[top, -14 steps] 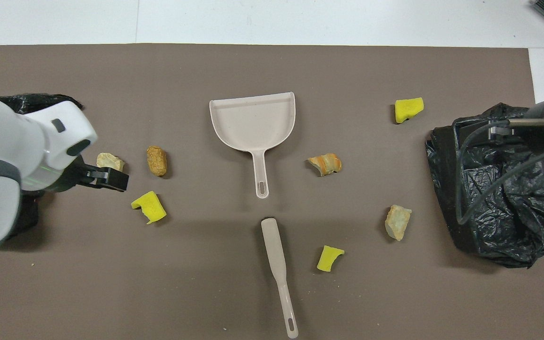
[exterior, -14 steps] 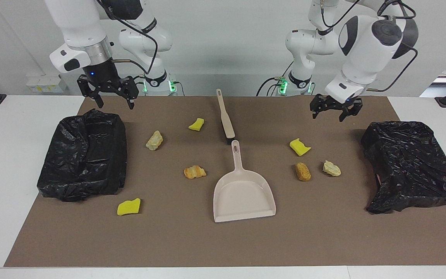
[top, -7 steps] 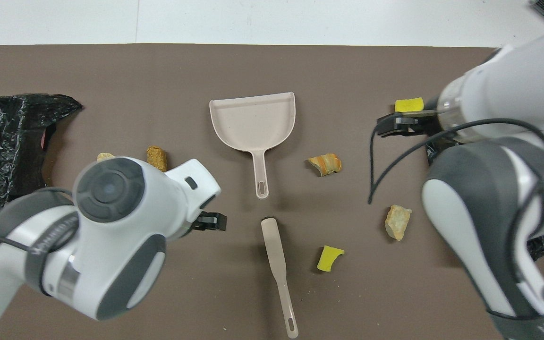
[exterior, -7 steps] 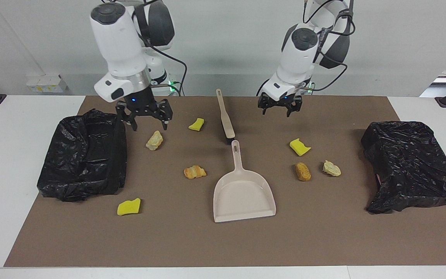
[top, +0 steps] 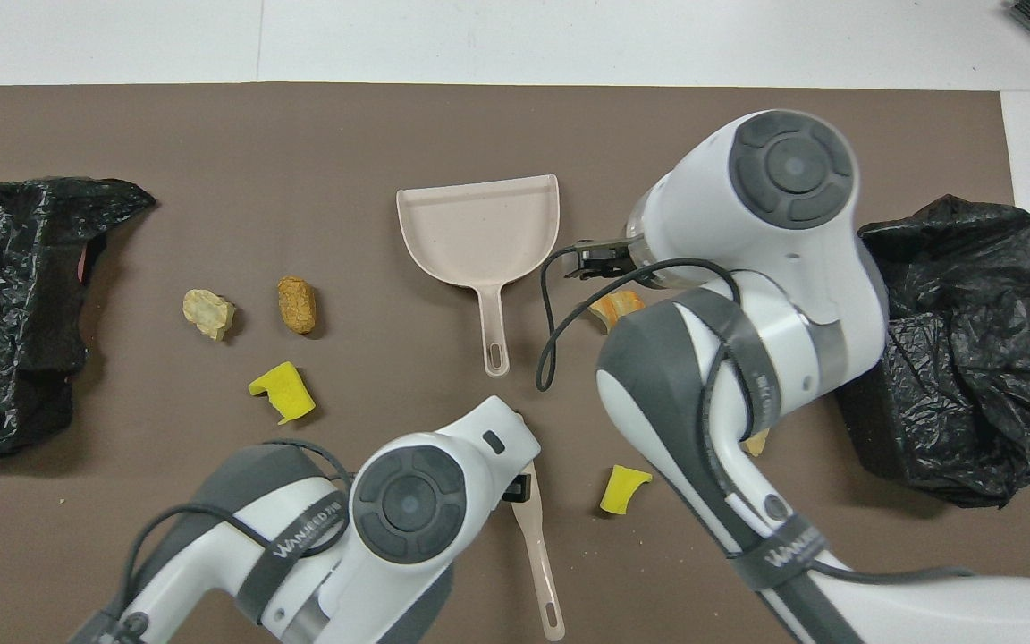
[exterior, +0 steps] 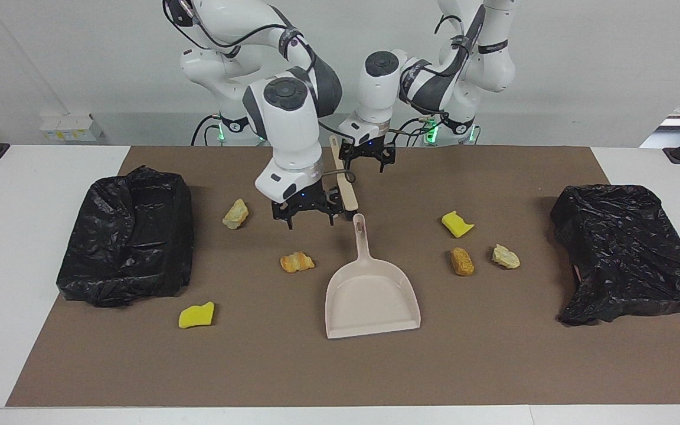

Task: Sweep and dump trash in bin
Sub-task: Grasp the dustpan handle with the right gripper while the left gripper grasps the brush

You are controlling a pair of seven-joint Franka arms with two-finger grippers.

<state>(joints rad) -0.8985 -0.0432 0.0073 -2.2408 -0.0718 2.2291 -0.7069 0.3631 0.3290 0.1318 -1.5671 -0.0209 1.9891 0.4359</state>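
Both arms reach inward, wrists down; right tool (exterior: 308, 213) spread, left tool (exterior: 368, 156) spread, both raised.

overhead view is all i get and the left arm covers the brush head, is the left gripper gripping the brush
Observer: No. The left gripper hangs open over the brush handle and is not shut on it.
Operator: and the right gripper, looks like it's at the dustpan
Observer: It is not. The right gripper is open and holds nothing. It is over the mat, between the pale lump and the handle of the dustpan.
Operator: that lump is mostly under the arm for me, where is it
Observer: It lies on the mat beside the black bin at the right arm's end of the table.
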